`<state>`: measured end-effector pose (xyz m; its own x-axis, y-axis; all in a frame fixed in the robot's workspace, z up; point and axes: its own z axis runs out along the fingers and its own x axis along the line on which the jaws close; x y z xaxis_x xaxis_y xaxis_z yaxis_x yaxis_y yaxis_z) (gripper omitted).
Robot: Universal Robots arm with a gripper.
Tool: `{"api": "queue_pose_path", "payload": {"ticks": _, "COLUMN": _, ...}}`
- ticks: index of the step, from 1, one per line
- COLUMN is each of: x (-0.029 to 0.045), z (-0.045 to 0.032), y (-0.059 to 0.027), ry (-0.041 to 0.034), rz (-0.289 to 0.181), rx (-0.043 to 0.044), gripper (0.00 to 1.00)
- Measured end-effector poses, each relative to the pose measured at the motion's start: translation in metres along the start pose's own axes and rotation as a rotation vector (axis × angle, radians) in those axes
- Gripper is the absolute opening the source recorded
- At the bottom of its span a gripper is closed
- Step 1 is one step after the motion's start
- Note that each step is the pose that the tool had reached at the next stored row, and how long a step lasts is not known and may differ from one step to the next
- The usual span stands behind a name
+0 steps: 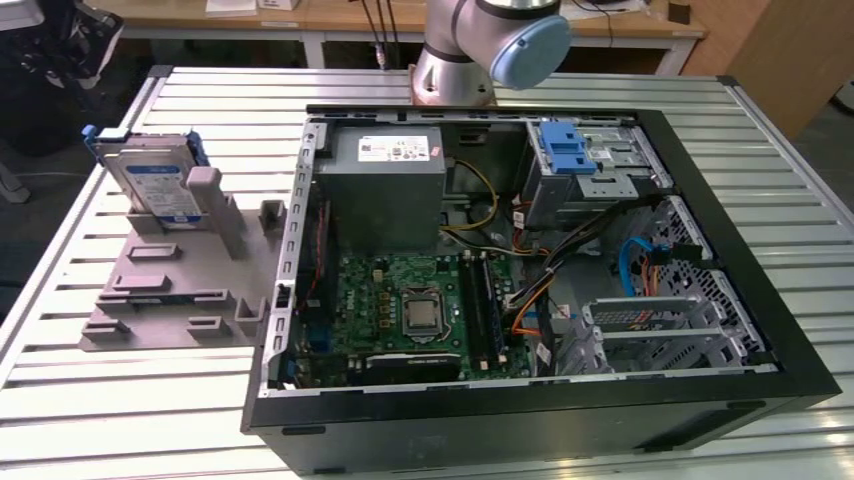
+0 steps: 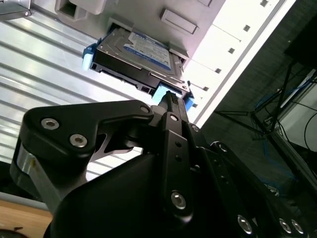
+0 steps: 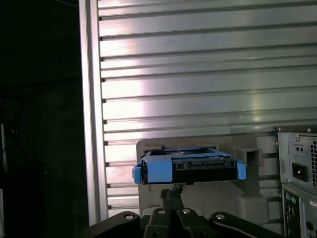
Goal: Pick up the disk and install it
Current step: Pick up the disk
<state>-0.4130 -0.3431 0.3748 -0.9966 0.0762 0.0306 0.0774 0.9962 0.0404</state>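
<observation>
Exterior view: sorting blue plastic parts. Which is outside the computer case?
The blue frame around the disk, upright on the grey stand; the blue latch sits inside the case.

1. I count one disk (image 1: 151, 180).
2. One grey holder stand (image 1: 174, 290).
3. One open computer case (image 1: 534, 402).
4. One grey power supply box (image 1: 384, 190).
5. One blue latch (image 1: 567, 150).
6. One slatted desk (image 1: 134, 420).
7. One end effector (image 3: 173, 189), mine.
</observation>
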Motion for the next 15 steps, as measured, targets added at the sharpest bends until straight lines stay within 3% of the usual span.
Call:
{"api": "queue_pose_path", "payload": {"ticks": 8, "x": 0.0011, "z": 0.0007, "y": 0.0000, "ry": 0.0013, "rz": -0.029, "rx": 0.0010, "gripper": 0.11}}
{"api": "queue_pose_path", "payload": {"ticks": 15, "x": 0.0012, "z": 0.0011, "y": 0.0000, "ry": 0.0043, "rz": -0.107, "rx": 0.0033, "gripper": 0.11}}
